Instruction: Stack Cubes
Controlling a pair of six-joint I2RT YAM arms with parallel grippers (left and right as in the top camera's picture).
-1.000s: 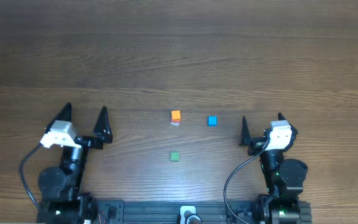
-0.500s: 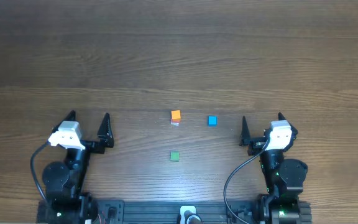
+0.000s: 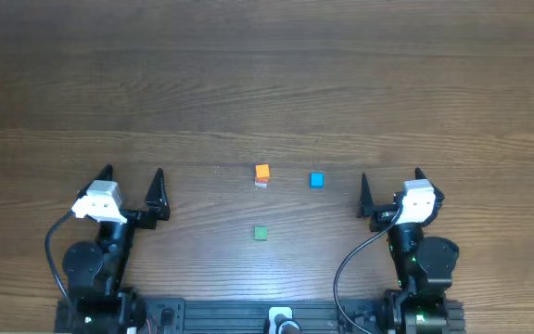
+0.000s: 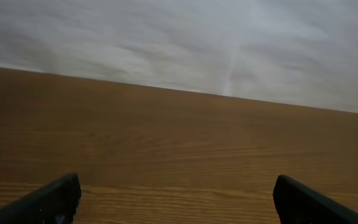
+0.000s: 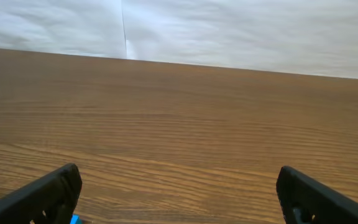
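My left gripper [image 3: 133, 172], right gripper [image 3: 390, 174]: fingers spread wide, empty; top view: small orange cube [image 3: 262, 172] on top of a stack of reddish and pale cubes; small blue cube [image 3: 316, 180], small green cube [image 3: 260, 233], apart on brown wooden table [image 3: 267, 74]; right wrist view: blue sliver.

My left arm [image 3: 95, 260] and right arm [image 3: 422, 255] are black, with rounded joints. I see the left gripper [image 3: 133, 173] and right gripper [image 3: 390, 175] carrying pointed black fingers [image 3: 158, 188] on white wrist housings [image 3: 98, 199]. A black cable [image 3: 51, 255] loops from each wrist to the base rail [image 3: 221, 311].
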